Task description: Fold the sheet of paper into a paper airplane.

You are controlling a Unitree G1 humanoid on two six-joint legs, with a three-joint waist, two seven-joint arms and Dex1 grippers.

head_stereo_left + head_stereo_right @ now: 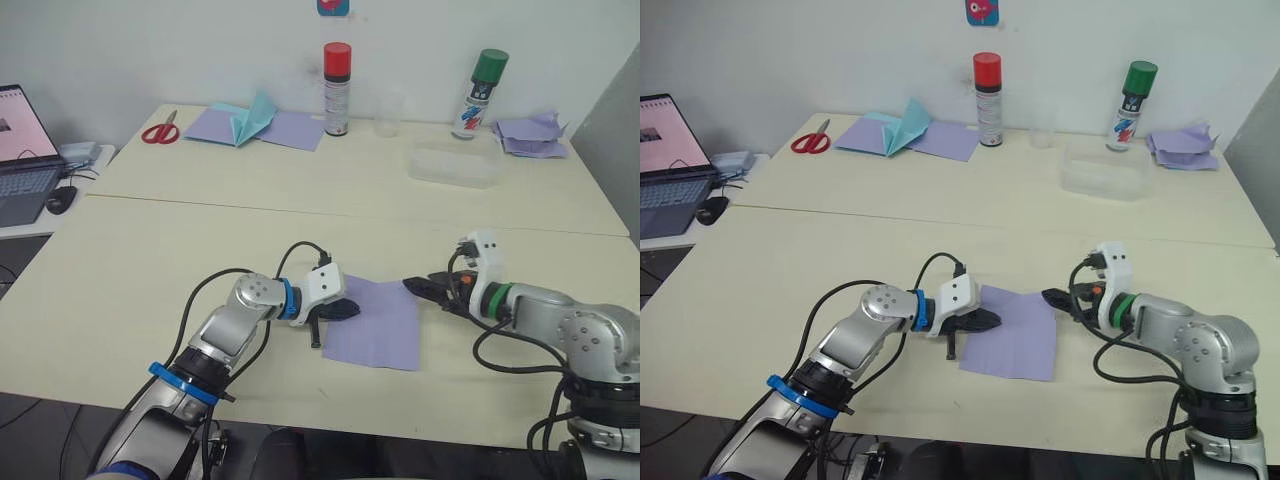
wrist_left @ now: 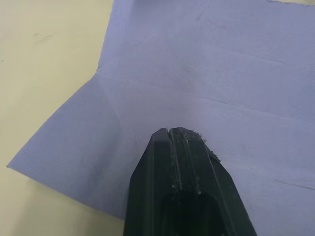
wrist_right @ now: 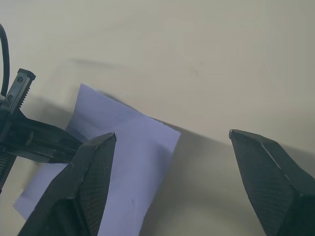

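The sheet of paper [image 1: 375, 322] is lavender and lies flat near the table's front edge, with faint crease lines [image 2: 206, 98]. My left gripper [image 1: 345, 310] is shut, and its joined fingertips [image 2: 179, 135] rest on the sheet's left part. My right gripper [image 1: 418, 287] hovers open just off the sheet's far right corner, with nothing between its fingers [image 3: 93, 162]. The right wrist view shows the sheet [image 3: 133, 147] and the left gripper [image 3: 44, 142] beyond it. The paper airplane is at the back of the table.
Along the back of the table are red scissors [image 1: 160, 131], purple sheets with a teal peaked piece [image 1: 255, 122], a red-capped can [image 1: 337, 90], a clear cup [image 1: 388, 115], a clear tray [image 1: 457, 163], a green-capped can [image 1: 478, 95] and a heap of purple papers [image 1: 530, 135]. A laptop [image 1: 20, 150] is at the left.
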